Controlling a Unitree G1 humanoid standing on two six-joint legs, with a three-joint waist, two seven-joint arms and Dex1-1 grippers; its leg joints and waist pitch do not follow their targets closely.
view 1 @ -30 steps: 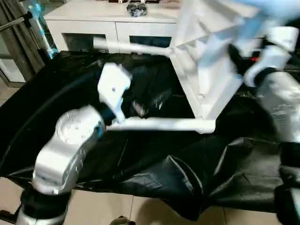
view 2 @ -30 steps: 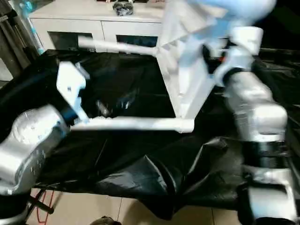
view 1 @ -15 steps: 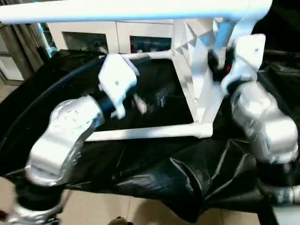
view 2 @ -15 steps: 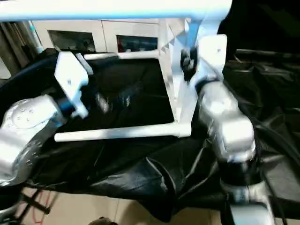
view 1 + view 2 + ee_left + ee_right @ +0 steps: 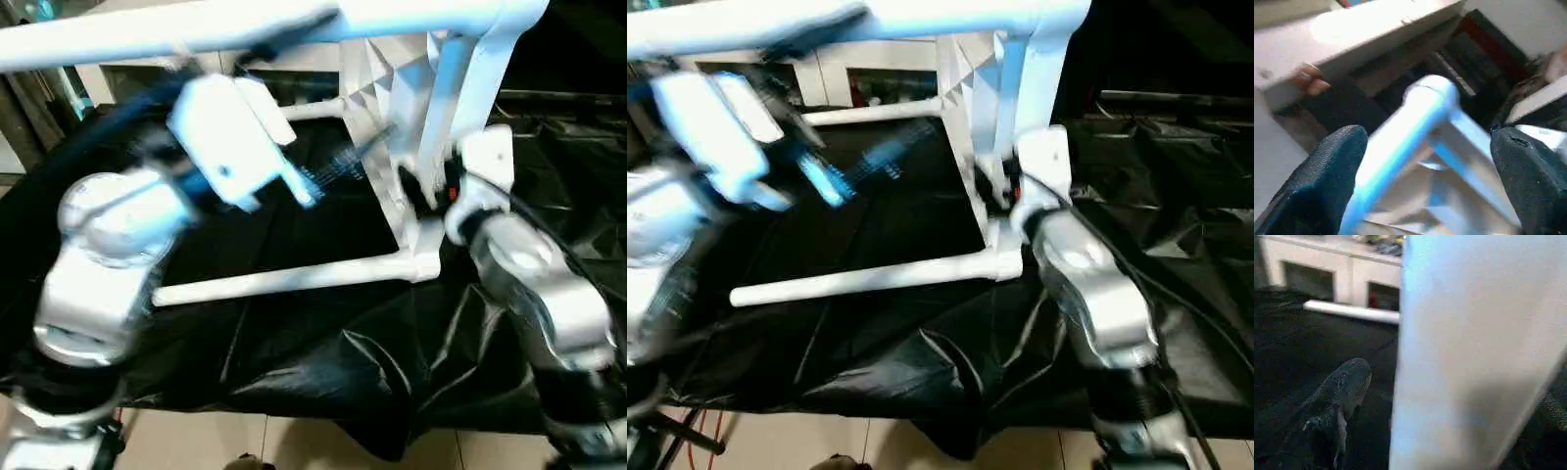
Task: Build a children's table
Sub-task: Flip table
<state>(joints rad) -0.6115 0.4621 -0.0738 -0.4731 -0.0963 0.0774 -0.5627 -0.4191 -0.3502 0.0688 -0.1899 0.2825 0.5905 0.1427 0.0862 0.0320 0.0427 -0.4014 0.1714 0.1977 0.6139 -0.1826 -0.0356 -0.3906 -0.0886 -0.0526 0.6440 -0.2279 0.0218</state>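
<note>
Left arm: silver forearm raised at the scene's left, white wrist housing blurred above it.
Left gripper: two black fingers spread wide. A white tubular leg runs between them; contact with either pad cannot be confirmed, and no grip is evident.
Person's hand: fingertips visible beyond the leg, resting at the edge of a pale panel, in the left wrist view.
Children's table: lying on its side on the black-draped work table, square top upright with ribbed underside facing the left arm.
Legs fitted: one upper leg runs level across the top of the head views; one lower leg lies along the black cover from the bottom corner socket; a third leg projects behind, near the cabinet.
White cabinet: with glass doors, behind the work table.
Right arm: silver forearm reaches up to the table top's lower edge, on the scene's right.
Right gripper: positioned against the table top near the lower corner socket. One black finger is visible beside a broad white surface; the jaw is about half open and opening; any hold cannot be determined.
</note>
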